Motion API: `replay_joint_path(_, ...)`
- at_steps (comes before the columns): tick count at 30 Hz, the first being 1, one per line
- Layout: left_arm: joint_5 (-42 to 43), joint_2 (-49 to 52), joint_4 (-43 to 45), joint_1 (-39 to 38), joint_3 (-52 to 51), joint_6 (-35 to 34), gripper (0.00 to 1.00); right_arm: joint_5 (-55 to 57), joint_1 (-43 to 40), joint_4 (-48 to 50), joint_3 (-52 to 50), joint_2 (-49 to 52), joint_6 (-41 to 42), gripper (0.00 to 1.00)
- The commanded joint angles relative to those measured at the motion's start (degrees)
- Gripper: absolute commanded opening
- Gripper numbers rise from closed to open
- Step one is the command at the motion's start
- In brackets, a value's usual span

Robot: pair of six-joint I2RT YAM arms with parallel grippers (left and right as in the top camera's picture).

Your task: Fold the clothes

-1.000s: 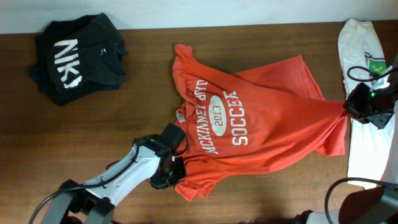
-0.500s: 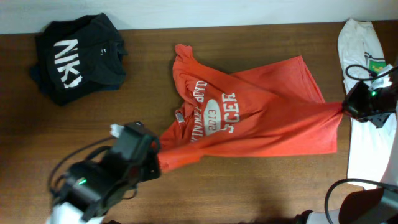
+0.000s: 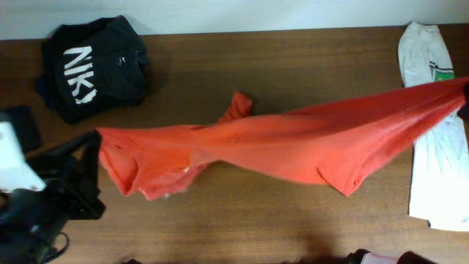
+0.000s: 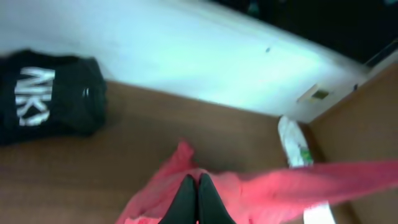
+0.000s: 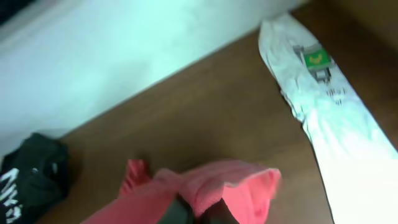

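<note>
Since the earlier overhead frame, the orange-red T-shirt [image 3: 293, 143] has gone from a loosely spread heap with its chest print readable to a long, taut band. The print can no longer be read.

1. Orange-red T-shirt: it spans the wooden table [image 3: 242, 220] from the left arm at the lower left to the right edge of the overhead picture. Its right end crosses over the white T-shirt [image 3: 432, 161] as seen from above. One corner of fabric pokes up near the middle of the band. The cloth is motion-blurred, so I cannot tell how much of it touches the table.

2. Left gripper [image 4: 198, 200]: it has moved away to the left of its earlier position. In the left wrist view its dark fingers [image 4: 186, 198] are pressed together on a bunch of the orange-red fabric.

3. Right gripper [image 5: 198, 214]: it is barely visible from overhead. In the right wrist view its fingers pinch a gathered fold, which drapes over their tips.

4. Other garments: the black Nike T-shirt [image 3: 91, 66] lies crumpled at the far left corner, well apart from the band. The white T-shirt lies lengthwise along the right side. Neither has shifted.
</note>
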Motion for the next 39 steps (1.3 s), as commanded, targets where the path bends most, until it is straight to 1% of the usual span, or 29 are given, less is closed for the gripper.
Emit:
replay_joint_path(1,-10.6,3.3,-1.7,-0.1,7.3,2.1,0.0,-1.3,0.3,-0.3,0.8,-0.2,1.6,0.04)
replay_joint_path(2,-13.6,3.8,-2.0,-0.1,7.6,2.1,0.01,-1.3,0.3,-0.3,0.8,0.1,1.6,0.04)
replay_joint_path(3,-14.2,4.2,-2.6,-0.1,7.6,2.1,0.0,-1.3,0.3,-0.3,0.8,0.3,1.6,0.04)
replay_joint_path(5,-14.2,4.5,-3.0,-0.1,7.6,2.6,0.01,-1.5,0.3,0.9,0.8,0.1,1.6,0.04)
replay_joint_path(7,-14.3,4.5,-1.7,-0.1,7.6,5.6,0.0,-2.0,0.3,3.8,1.0,-1.3,1.6,0.04)
replay_joint_path(9,-14.2,4.5,-0.3,-0.1,8.1,6.5,0.01,-2.1,0.3,6.5,1.9,-3.5,1.6,0.04)
replay_joint_path(11,-15.4,4.5,2.5,-0.1,9.2,8.6,0.0,-2.1,0.3,9.6,3.1,-6.0,3.4,0.04)
replay_joint_path(12,-18.4,4.5,4.9,-0.1,9.8,9.4,0.01,-2.1,0.3,10.9,3.4,-6.8,4.6,0.04)
replay_joint_path(14,-22.5,4.5,10.5,-0.1,10.0,12.6,0.01,-2.1,0.3,13.9,3.5,-7.6,6.9,0.04)
replay_joint_path(17,-24.9,6.7,19.9,-0.1,9.8,17.9,0.01,-2.1,0.3,18.0,3.5,-6.0,10.4,0.04)
replay_joint_path(19,-27.3,10.2,23.9,-0.1,9.7,19.1,0.01,-2.6,0.3,20.2,3.5,-2.4,13.9,0.04)
replay_joint_path(21,-30.4,16.8,27.4,0.2,9.7,21.3,0.0,-4.7,0.3,22.1,3.5,2.8,14.7,0.04)
replay_joint_path(23,-30.7,24.0,30.1,2.4,9.7,22.9,0.0,-5.5,0.3,23.0,3.5,8.6,14.7,0.04)
replay_joint_path(27,-29.1,41.9,37.8,8.5,9.7,22.9,0.01,-4.9,0.3,23.1,3.5,21.7,13.4,0.04)
replay_joint_path(28,-29.2,47.0,40.3,9.7,9.7,23.0,0.03,-4.9,0.3,22.8,3.5,25.0,12.7,0.06)
replay_joint_path(29,-28.8,50.2,41.1,10.4,9.7,22.9,0.12,-5.5,0.3,22.4,3.5,27.3,11.9,0.12)
replay_joint_path(30,-26.9,52.9,41.3,10.8,9.7,22.9,0.18,-5.5,0.3,21.9,3.5,29.1,11.7,0.23)
replay_joint_path(31,-23.2,56.2,41.0,11.1,9.7,22.9,0.51,-5.5,0.4,20.8,3.5,31.4,10.6,0.39)
replay_joint_path(32,-18.4,59.6,39.1,11.0,9.7,22.9,0.87,-5.5,0.4,19.5,3.5,33.6,9.2,0.67)
replay_joint_path(33,-16.8,60.6,38.0,10.7,9.7,22.8,0.97,-5.4,0.5,18.6,3.5,34.1,8.5,0.79)
replay_joint_path(34,-15.6,61.4,36.1,10.1,9.7,22.9,0.99,-5.2,0.6,17.3,3.5,34.5,6.6,0.86)
replay_joint_path(35,-15.6,61.4,35.3,9.8,9.7,22.8,0.99,-4.9,0.7,16.9,3.5,34.5,6.1,0.9)
replay_joint_path(36,-15.6,60.8,33.0,9.0,10.1,22.9,0.99,-4.9,0.7,15.5,3.5,33.8,5.8,1.0)
replay_joint_path(39,-15.6,58.2,26.3,7.6,11.2,22.9,0.99,-4.9,0.7,13.0,3.6,32.0,5.8,0.99)
